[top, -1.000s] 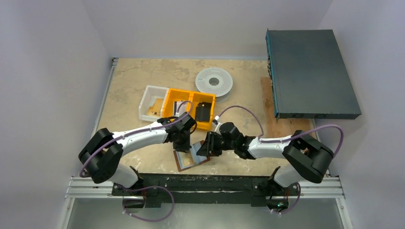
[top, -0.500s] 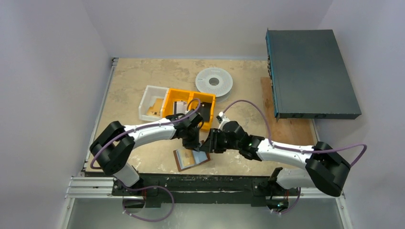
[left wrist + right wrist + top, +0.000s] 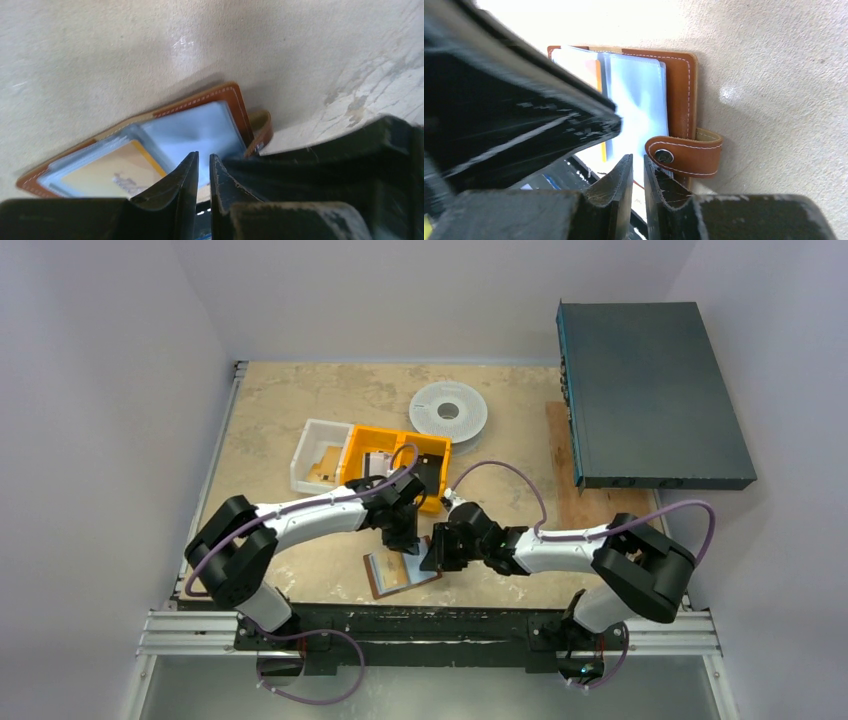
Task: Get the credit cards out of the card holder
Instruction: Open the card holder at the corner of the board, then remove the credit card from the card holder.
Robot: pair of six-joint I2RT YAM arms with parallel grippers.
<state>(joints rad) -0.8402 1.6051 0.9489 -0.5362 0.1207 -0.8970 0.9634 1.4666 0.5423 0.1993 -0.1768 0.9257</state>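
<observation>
L claw (image 3: 203,159), R claw (image 3: 637,161) nearly clenched, grasp unclear; unpinned card holder (image 3: 681,95) could lift w/ credit card (image 3: 117,167).

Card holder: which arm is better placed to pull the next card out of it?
Probably the left. The left end effector sits over the clear sleeves of the card holder, beside the orange card. The right end effector is at the snap strap, better for holding it down.

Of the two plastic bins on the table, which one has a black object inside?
The orange bin, right of the white bin: a black object lies in its right part. The white one holds something brownish.
</observation>
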